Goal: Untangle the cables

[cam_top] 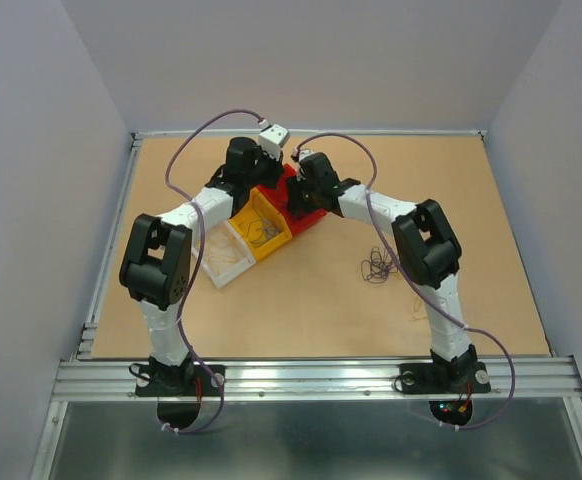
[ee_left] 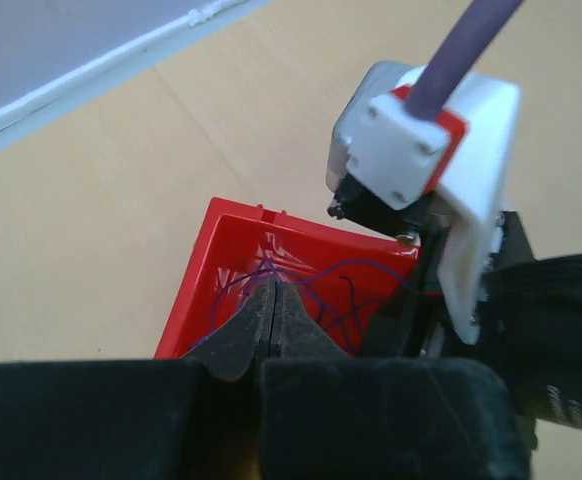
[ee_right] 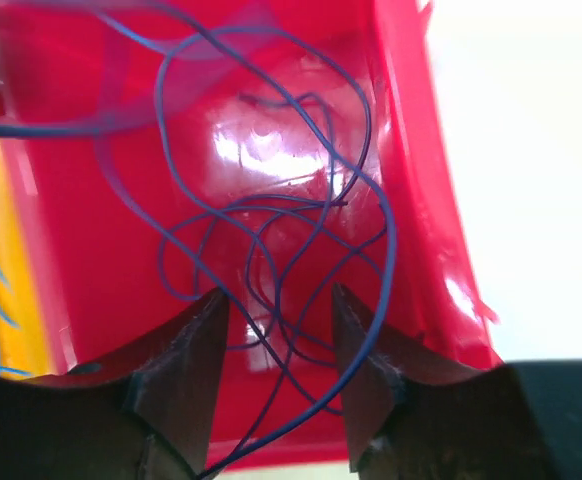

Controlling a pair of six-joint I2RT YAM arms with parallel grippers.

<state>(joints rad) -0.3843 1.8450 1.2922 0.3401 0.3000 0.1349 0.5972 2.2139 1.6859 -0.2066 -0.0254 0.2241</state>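
Sorting looks to be the step in hand: the purple cables lie as loose, overlapping loops on the floor of the red bin, directly under the right claw. That claw hangs low in the bin with its fingers spread. Strands run through the gap between the fingers and on past them, and none is visibly gripped. The left claw hovers over the same bin with its fingers pressed together. A purple loop passes close beneath its tips, but the pictures do not show whether a strand is pinched there.

By judgement, the purple wire counts as delivered and the next move is a withdrawal. The right claw should rise straight up and keep its fingers apart, so that no loop catches on a fingertip and trails out over the wall. The wire is hair-fine and springy, so it would likely follow any snag.

Beside the red bin, on the left claw's side, sits a yellow bin with dark wire in it. Beyond that is a pale bin holding light strands. Well back from the right claw, close to that arm's elbow, a dark clump lies on the table, not yet sorted.

Crowding is the main obstacle. The two wrists nearly meet above one small bin, and the right wrist's camera housing looms just beside the left claw.
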